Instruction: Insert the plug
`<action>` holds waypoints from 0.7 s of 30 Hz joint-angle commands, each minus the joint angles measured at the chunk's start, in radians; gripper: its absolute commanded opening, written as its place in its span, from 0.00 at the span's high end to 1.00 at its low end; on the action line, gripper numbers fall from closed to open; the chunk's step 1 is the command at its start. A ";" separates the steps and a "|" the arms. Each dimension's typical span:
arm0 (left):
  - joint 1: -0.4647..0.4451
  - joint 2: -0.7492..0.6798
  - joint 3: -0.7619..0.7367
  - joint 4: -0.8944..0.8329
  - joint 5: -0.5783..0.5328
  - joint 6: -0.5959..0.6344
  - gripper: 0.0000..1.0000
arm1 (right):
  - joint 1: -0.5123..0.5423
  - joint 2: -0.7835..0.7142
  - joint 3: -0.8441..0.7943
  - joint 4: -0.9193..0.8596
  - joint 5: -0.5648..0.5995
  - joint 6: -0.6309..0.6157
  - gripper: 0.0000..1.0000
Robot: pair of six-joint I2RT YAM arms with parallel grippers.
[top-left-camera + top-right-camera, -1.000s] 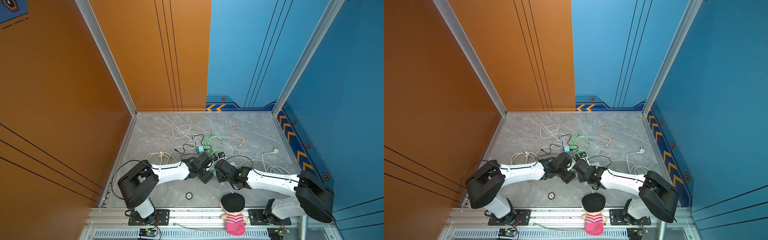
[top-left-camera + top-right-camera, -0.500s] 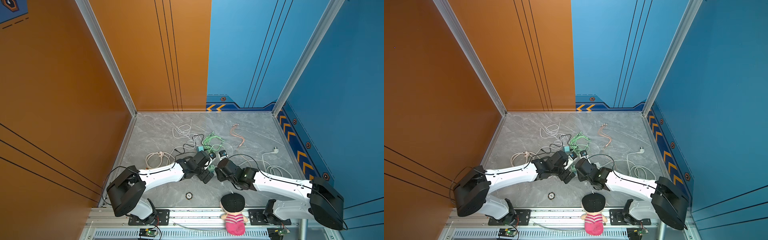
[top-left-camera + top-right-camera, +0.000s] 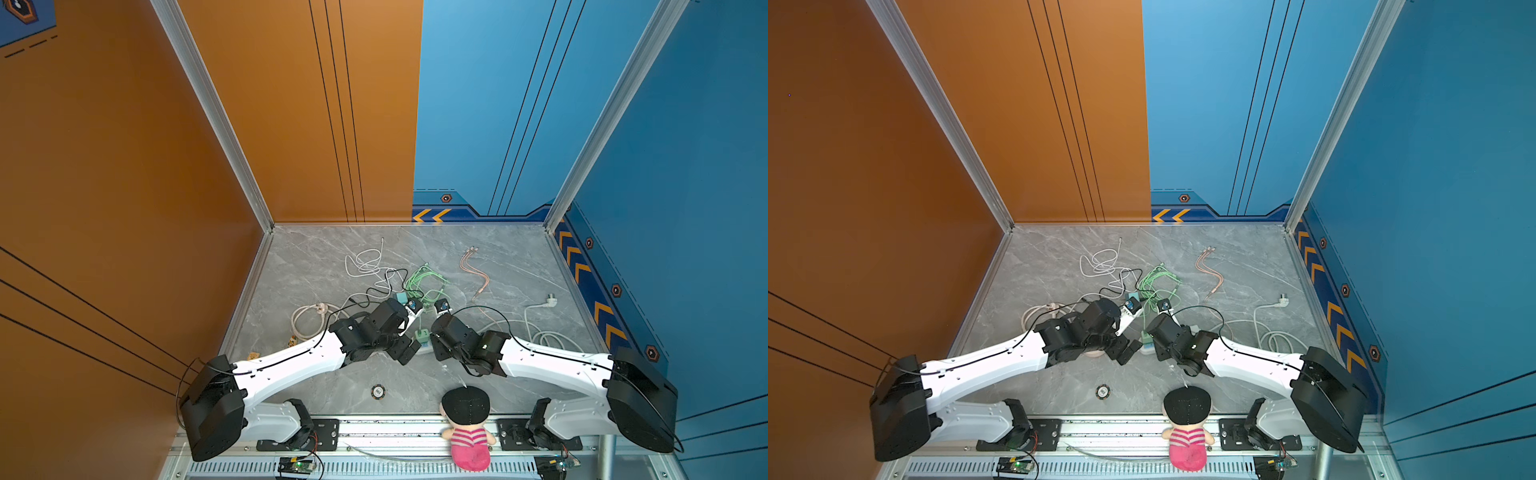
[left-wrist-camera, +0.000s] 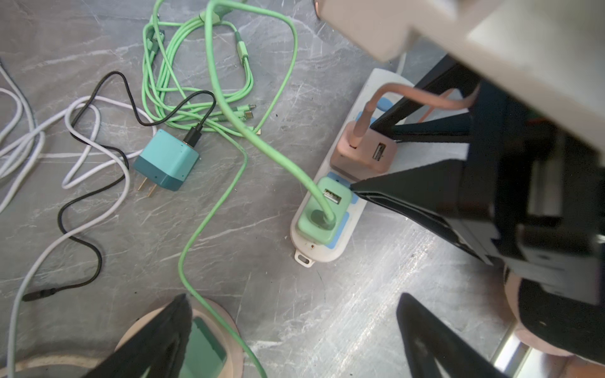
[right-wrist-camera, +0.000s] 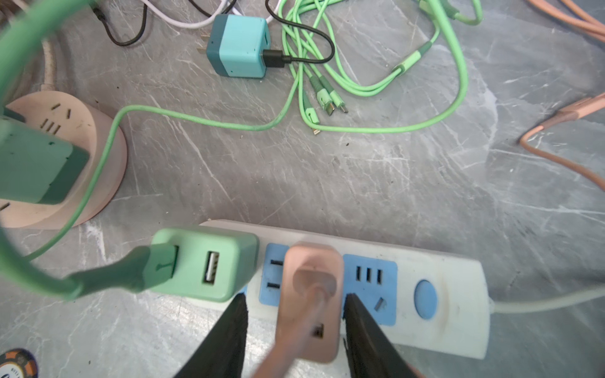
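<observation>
**Left tool lets go as pink charger sits in the power strip**

Within the last second the left tool [image 4: 293, 295] has spread its jaws wide. It now hangs empty over the grey marble surface [image 4: 147, 235], beside the white power strip [image 5: 458, 311]. The right tool [image 5: 296, 296] stands open astride the pink charger [image 5: 311, 261], with one finger [image 5: 363, 333] against its side and the other a little off it. The pink charger appears seated in the strip's middle socket, near a green charger [image 5: 209, 261] plugged in at the end. This suggests the insertion is done or nearly so. A teal charger [image 5: 239, 45] lies loose and unplugged farther back.
</observation>
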 commanded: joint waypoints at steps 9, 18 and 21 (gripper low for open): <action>0.003 -0.014 0.004 -0.043 -0.013 -0.019 0.02 | -0.028 0.007 -0.004 0.004 0.028 -0.003 0.73; 0.003 -0.017 0.008 -0.053 -0.028 -0.019 0.02 | -0.018 0.027 -0.004 0.024 0.005 -0.014 1.00; 0.002 -0.017 0.009 -0.054 -0.032 -0.021 0.02 | -0.006 0.024 -0.010 0.034 0.006 -0.028 1.00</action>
